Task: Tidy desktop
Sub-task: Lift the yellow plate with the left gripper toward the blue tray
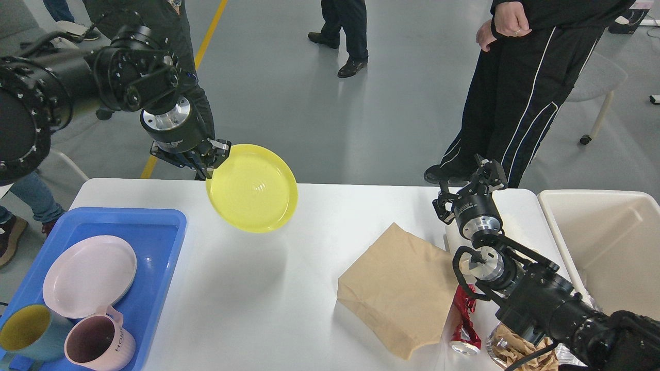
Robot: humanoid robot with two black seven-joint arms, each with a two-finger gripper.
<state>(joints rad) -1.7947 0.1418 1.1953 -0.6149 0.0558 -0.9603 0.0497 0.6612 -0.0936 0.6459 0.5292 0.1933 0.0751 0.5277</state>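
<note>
— Where's the desktop [289, 309]?
— Spread below the left pincer [209, 158], which pinches the yellow plate [252, 188] by its near rim.
— How would the plate handle?
— Probably light, stiff, slick; keep to the rim. Right pincer [472, 188]: splayed, holding nothing.

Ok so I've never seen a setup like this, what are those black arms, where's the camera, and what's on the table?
The camera sits in a robot's head, looking forward and down, so the two black arms are its own. Each ends in a two-finger claw. The left claw grips the rim of a yellow plate, held tilted in the air above the white desktop. The right claw is open and holds nothing. On the desktop: a blue tray with a pink plate and two mugs, a brown paper bag, a crushed red can, and a beige bin at the right. People stand behind.
</note>
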